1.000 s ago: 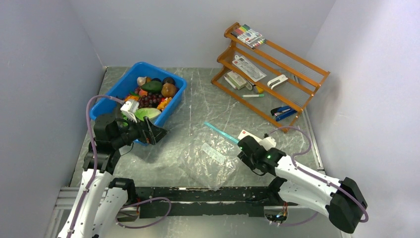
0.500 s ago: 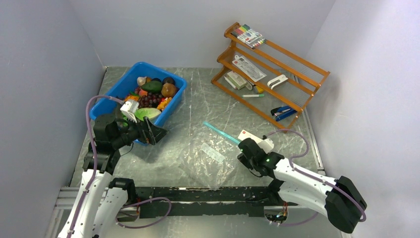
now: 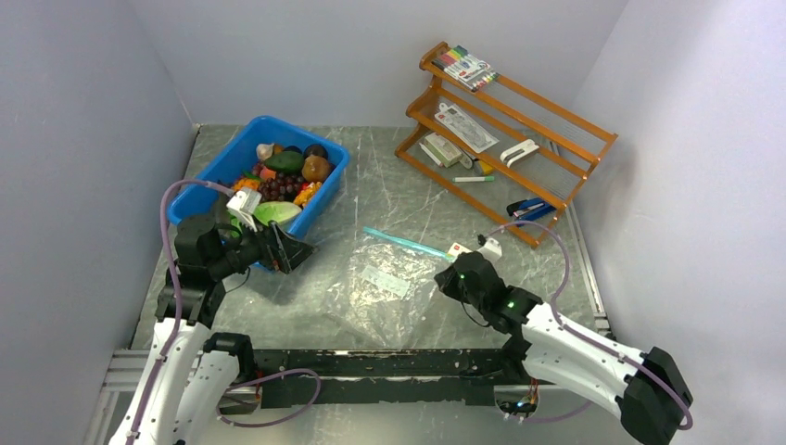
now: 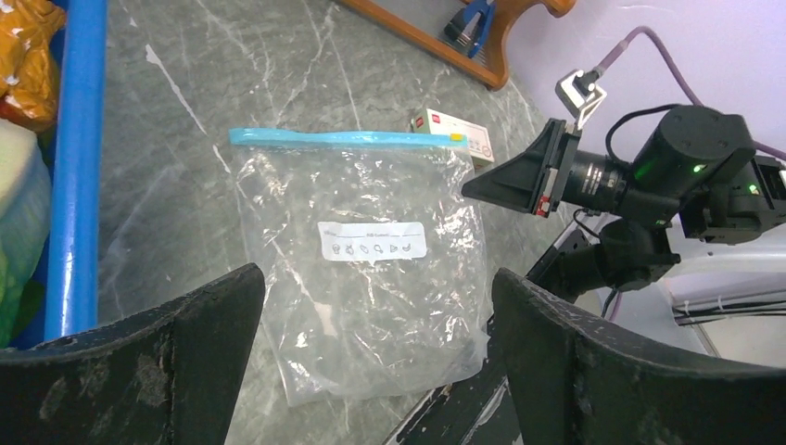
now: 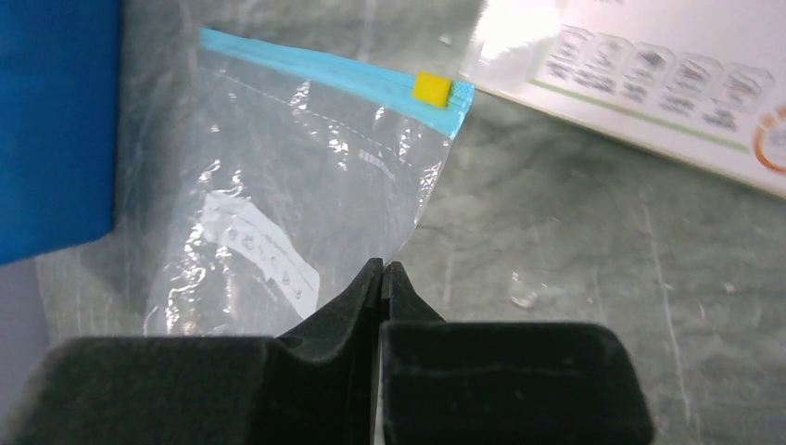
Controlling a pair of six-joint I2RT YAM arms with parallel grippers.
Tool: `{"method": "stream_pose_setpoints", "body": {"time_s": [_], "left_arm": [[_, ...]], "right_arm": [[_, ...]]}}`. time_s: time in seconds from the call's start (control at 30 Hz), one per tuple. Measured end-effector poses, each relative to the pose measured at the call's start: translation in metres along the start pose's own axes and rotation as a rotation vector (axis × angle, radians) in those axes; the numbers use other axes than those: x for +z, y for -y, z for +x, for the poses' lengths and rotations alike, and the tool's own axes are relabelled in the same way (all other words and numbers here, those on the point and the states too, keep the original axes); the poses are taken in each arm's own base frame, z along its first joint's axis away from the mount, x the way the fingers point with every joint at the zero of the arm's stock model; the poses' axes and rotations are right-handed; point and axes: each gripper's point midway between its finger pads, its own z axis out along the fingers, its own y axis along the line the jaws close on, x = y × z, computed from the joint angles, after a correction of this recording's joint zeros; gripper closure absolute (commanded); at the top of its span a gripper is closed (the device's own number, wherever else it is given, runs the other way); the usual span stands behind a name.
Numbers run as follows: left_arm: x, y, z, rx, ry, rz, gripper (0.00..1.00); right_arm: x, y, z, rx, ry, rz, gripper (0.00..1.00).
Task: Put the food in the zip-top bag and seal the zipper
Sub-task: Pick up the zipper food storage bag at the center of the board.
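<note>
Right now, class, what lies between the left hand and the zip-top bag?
Between the left hand and zip-top bag, only bare table; top external view shows it.

bright even light, soft shadows, glare on the zip-top bag (image 4: 371, 306).

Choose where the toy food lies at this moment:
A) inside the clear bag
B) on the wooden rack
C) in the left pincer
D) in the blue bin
D: the food is heaped in the blue bin, the zip-top bag lies flat and empty, and the left pincer is open, holding nothing.
</note>
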Motion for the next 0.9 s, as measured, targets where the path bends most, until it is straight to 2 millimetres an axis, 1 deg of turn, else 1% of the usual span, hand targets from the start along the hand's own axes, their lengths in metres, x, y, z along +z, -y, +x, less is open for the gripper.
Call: {"method": "stream_pose_setpoints", "body": {"time_s": [0.13,0.17,0.23,0.33,0.37,0.43,0.47,0.57,0.6,0.67,0.73,0.8,0.87,0.9], "left_arm": [[0.001,0.005,0.000,0.010,-0.009,0.040,0.16],[0.002,0.007,-0.001,0.017,-0.008,0.052,0.16],[0.002,0.011,-0.002,0.038,-0.002,0.077,0.13],[0.002,0.019,-0.008,0.106,0.017,0.136,0.19],[0.002,0.025,-0.011,0.143,0.029,0.167,0.18],[0.001,0.034,-0.019,0.209,0.056,0.224,0.14],[0.000,0.040,-0.024,0.251,0.077,0.257,0.13],[-0.001,0.055,-0.038,0.353,0.129,0.334,0.12],[-0.002,0.060,-0.042,0.385,0.141,0.361,0.12],[-0.003,0.070,-0.051,0.447,0.157,0.416,0.16],[-0.003,0.077,-0.058,0.495,0.164,0.456,0.21],[-0.001,0.083,-0.062,0.541,0.168,0.495,0.19],[0.002,0.088,-0.060,0.570,0.163,0.534,0.16],[0.003,0.090,-0.058,0.582,0.159,0.555,0.16]], "right_arm": [[-0.009,-0.026,-0.014,-0.128,0.026,-0.110,1.00],[-0.012,-0.034,-0.018,-0.167,0.035,-0.138,1.00],[-0.018,-0.050,-0.027,-0.244,0.048,-0.190,1.00],[-0.032,-0.078,-0.039,-0.378,0.066,-0.287,1.00],[-0.037,-0.086,-0.042,-0.417,0.067,-0.321,1.00],[-0.047,-0.105,-0.046,-0.500,0.066,-0.395,1.00],[-0.054,-0.117,-0.048,-0.547,0.062,-0.439,1.00],[-0.072,-0.147,-0.054,-0.659,0.049,-0.544,1.00],[-0.078,-0.158,-0.055,-0.699,0.043,-0.589,1.00],[-0.094,-0.179,-0.055,-0.775,0.031,-0.691,1.00],[-0.107,-0.192,-0.053,-0.829,0.023,-0.776,1.00],[-0.119,-0.202,-0.050,-0.876,0.015,-0.855,1.00],[-0.130,-0.209,-0.045,-0.919,0.002,-0.930,1.00],[-0.134,-0.211,-0.042,-0.938,-0.008,-0.964,1.00]]}}
